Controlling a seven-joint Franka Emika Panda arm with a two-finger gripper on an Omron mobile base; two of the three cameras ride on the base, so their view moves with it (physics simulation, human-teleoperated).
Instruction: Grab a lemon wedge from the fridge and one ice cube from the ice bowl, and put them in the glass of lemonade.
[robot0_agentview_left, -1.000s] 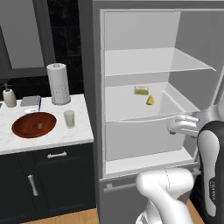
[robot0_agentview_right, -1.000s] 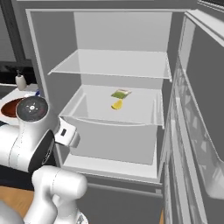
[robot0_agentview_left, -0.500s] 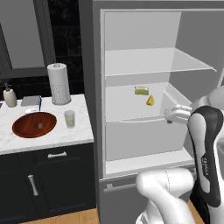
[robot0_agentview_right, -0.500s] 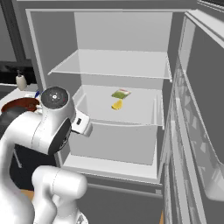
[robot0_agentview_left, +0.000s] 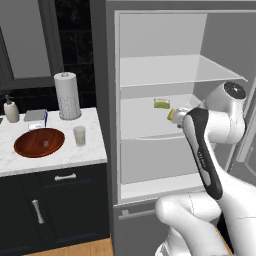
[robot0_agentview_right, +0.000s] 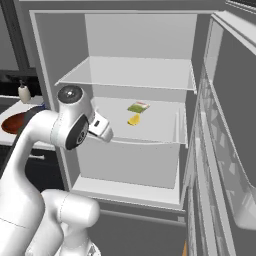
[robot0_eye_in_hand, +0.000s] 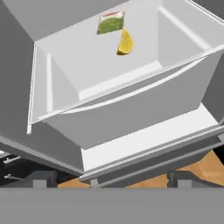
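Inside the open fridge (robot0_agentview_left: 112, 125), on the white floor of its middle compartment, lies the lemon wedge (robot0_agentview_right: 133, 119), a small yellow piece toward the back. Just behind it, nearly touching, sits a small flat green packet with a pale border (robot0_agentview_right: 138, 107). From the hand camera the wedge (robot0_eye_in_hand: 125, 43) appears near the top of the picture, with the green packet (robot0_eye_in_hand: 110, 24) just beside it, both beyond the front wall of the white compartment. A clear shelf (robot0_agentview_right: 125, 75) spans the fridge above them, and the fridge door (robot0_agentview_right: 225, 125) stands swung wide at the right.

The fingers (robot0_eye_in_hand: 109, 181) show as two dark tips at the bottom of the hand camera's picture, spread wide apart with nothing between them. They hang in front of the fridge, short of the compartment and well apart from the wedge. From the right camera, the arm's hand (robot0_agentview_right: 100, 128) sits at the compartment's left front edge.

Left of the fridge, on the marble desk (robot0_agentview_left: 60, 157), stands the glass of lemonade (robot0_agentview_left: 79, 135), upright, near the desk's right side. Just beside it to the left rests the ice bowl (robot0_agentview_left: 39, 142), reddish-brown, with a pale ice cube (robot0_agentview_left: 46, 143) inside. Behind them stand a white paper-towel roll (robot0_agentview_left: 67, 96) and, farther left, a beige soap dispenser (robot0_agentview_left: 11, 110).
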